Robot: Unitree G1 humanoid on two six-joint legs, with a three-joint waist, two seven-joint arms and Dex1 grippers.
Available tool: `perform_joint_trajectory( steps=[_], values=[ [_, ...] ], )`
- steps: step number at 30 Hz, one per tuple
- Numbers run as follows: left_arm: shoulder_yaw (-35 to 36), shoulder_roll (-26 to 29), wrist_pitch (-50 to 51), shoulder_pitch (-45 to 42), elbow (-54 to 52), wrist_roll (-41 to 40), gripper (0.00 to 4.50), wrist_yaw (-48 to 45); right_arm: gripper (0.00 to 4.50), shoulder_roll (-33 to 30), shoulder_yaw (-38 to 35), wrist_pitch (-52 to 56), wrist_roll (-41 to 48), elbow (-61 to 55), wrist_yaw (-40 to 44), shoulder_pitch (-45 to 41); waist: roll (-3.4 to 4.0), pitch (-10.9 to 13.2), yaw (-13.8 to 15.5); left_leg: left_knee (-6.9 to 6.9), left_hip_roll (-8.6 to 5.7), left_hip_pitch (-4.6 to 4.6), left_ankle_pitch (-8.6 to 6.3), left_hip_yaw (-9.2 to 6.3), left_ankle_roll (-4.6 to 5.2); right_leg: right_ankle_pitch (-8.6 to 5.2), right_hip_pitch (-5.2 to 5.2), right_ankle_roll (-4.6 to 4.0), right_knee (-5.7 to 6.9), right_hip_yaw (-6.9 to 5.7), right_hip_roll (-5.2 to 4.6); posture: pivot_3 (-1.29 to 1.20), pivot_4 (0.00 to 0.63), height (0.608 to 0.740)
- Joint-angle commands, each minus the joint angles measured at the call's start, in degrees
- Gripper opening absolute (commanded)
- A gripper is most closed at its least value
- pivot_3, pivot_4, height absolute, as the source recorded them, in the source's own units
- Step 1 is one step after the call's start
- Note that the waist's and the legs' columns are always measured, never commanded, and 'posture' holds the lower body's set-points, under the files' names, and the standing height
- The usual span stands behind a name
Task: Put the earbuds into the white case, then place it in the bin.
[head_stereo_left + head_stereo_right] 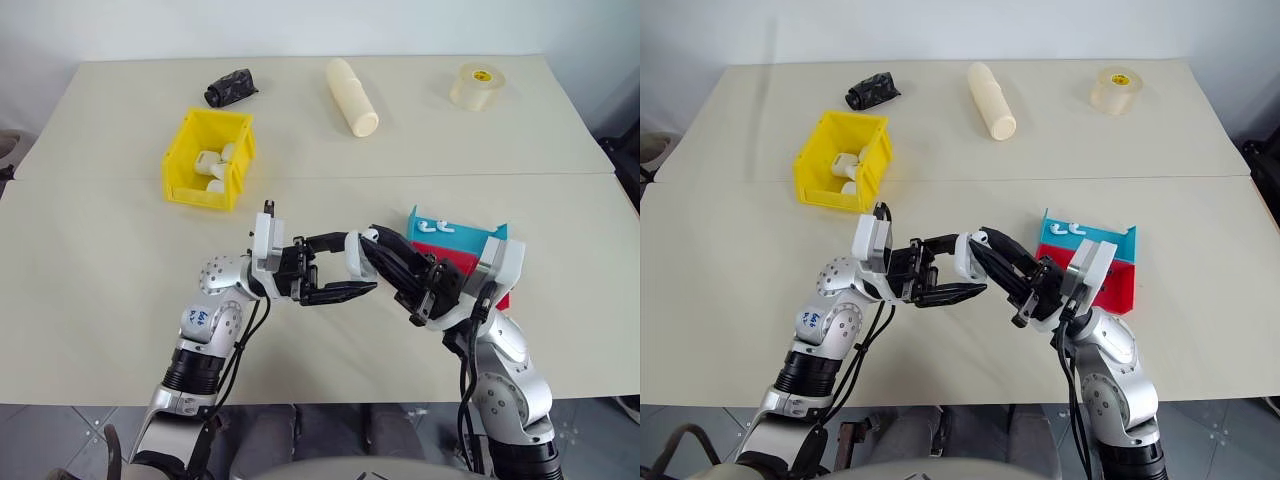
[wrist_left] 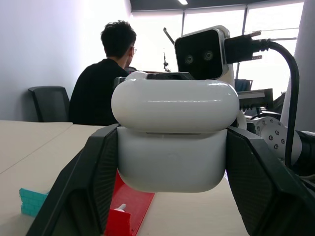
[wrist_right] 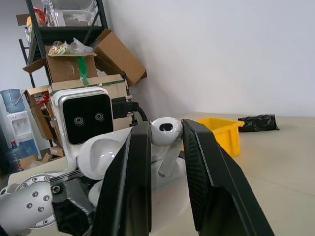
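Clamped between my left fingers [image 2: 98, 187], the white case [image 2: 172, 132] is held up off the surface [image 1: 100, 280] so its lid meets my right fingers [image 3: 133, 187], which pinch one earbud [image 3: 165, 132]. Others lie on the teal tray [image 1: 455, 230]; the bin [image 1: 208, 158] waits well beyond.

A glossy white case [image 2: 174, 140] sits between black fingers [image 2: 86, 182]; a white earbud [image 3: 166, 131] too, near a yellow bin [image 1: 208, 158], teal tray [image 1: 452, 228] and red tray [image 1: 1110, 281].
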Motion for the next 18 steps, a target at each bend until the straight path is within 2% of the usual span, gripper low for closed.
perform_joint_trajectory(
  steps=[1,18],
  values=[
    [0.2,-0.5,-0.2,-1.0,-2.9,-1.6,2.81,0.0,0.65,0.3,0.9,-1.4,-0.4,1.0,0.7,-0.3,0.00,0.0,0.0,0.00,0.00,0.01,0.00,0.00,0.00,0.00,0.00,0.00,-0.01,0.00,0.00,0.00,0.150,0.740],
    [-0.1,-1.5,-0.7,-2.1,-2.3,-1.3,2.81,-1.0,0.65,-2.8,4.4,4.5,2.5,2.8,3.7,-1.5,0.00,0.0,0.0,0.00,0.01,0.01,0.00,0.00,0.00,0.00,0.00,0.00,-0.09,0.00,0.00,0.00,0.150,0.740]
  ],
)
